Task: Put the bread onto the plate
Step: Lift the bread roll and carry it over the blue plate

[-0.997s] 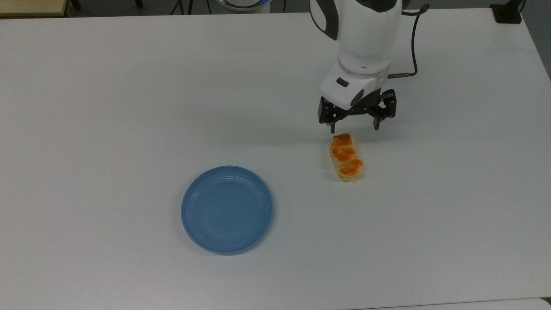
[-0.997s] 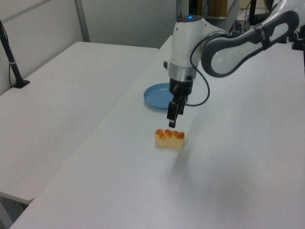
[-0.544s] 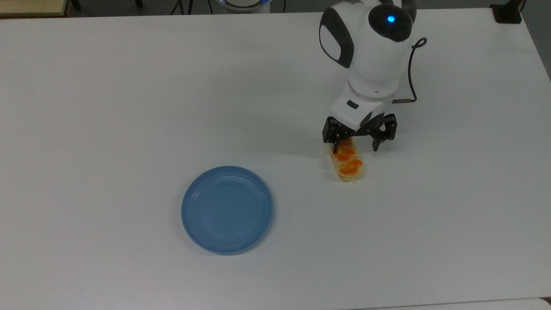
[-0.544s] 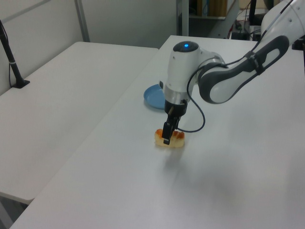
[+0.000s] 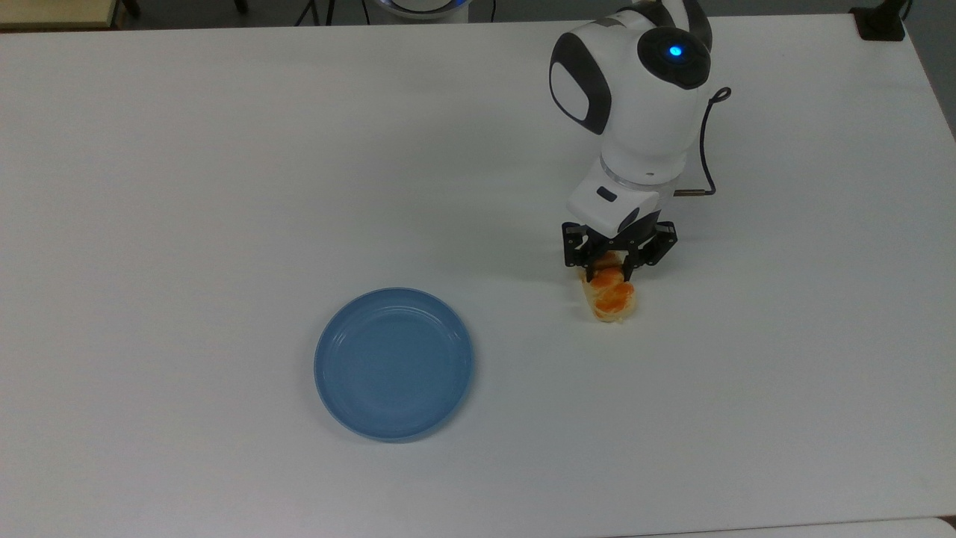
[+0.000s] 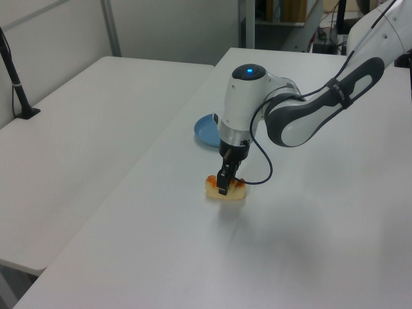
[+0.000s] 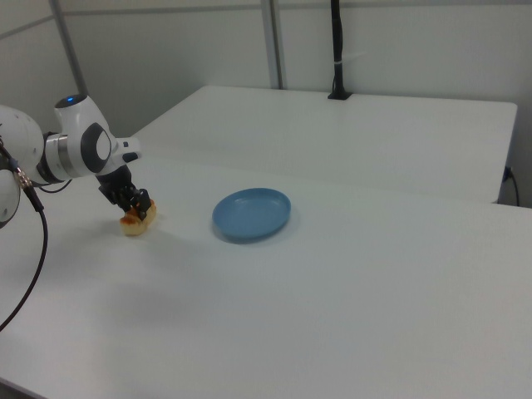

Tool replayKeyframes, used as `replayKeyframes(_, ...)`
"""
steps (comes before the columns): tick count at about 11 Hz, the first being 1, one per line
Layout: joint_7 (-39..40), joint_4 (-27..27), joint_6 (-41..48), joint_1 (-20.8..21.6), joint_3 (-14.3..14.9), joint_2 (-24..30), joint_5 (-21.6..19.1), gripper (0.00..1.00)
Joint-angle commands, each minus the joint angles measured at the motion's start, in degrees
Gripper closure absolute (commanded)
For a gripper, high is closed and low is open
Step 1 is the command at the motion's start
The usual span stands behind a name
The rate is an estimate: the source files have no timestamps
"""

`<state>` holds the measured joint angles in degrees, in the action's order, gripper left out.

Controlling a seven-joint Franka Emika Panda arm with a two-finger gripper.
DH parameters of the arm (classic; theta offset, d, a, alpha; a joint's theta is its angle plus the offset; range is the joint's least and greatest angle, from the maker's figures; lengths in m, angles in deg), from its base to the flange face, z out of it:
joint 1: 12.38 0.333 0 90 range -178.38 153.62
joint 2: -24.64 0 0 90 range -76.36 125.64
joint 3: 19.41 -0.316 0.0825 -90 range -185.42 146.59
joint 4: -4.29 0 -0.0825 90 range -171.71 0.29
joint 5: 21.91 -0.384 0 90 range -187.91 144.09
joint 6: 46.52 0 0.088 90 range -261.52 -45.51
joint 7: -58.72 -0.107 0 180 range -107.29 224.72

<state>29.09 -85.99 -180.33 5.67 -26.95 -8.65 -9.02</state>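
Moved since earlier: down from above the far end of the roll, the claw (image 5: 614, 263) now sits low over it, its black fingers drawn in against the roll's sides where a moment ago they stood wide; the roll's near end has shifted slightly to the top view's right.
Claw: about half closed, pinching the small oblong pale-tan toy bread roll (image 5: 612, 296) near its far end; in the left view (image 6: 223, 185) it points straight down onto the roll (image 6: 225, 188).
Hidden: the roll's far end is covered by the claw and the white wrist (image 5: 620, 202) in the top view; whether the roll is lifted off the white worktop (image 5: 224, 187) or rests on it, I cannot tell.
Bread look: pale tan with orange glazed patches on top, two of them plain in the top view; in the right view (image 7: 137, 219) it is a small tan and orange lump under the claw (image 7: 133, 203).
Bread place: on the worktop, well apart from the plate, to the top view's right of it and a little farther.
Plate: round shallow plain blue plate (image 5: 393, 364) with a raised rim and faint rings; bare inside.
Plate cut off: in the left view the plate (image 6: 206, 131) lies beyond the arm, partly hidden behind it.
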Motion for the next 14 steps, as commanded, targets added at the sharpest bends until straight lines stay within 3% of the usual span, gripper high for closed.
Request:
replayKeyframes(1,-1.1,0.3,0.3,-1.9,0.5,2.4,0.3,0.72)
replayKeyframes(3,-0.7,0.8,2.3,-4.7,0.5,4.8,0.3,0.72)
replayKeyframes(8,8.9,6.8,7.9,-14.3,0.5,5.4,1.0,0.72)
replayKeyframes(11,21.9,12.8,22.8,-18.5,0.4,5.2,-1.5,0.72)
replayKeyframes(14,23.4,16.5,22.4,-19.5,0.9,0.5,-1.7,0.72)
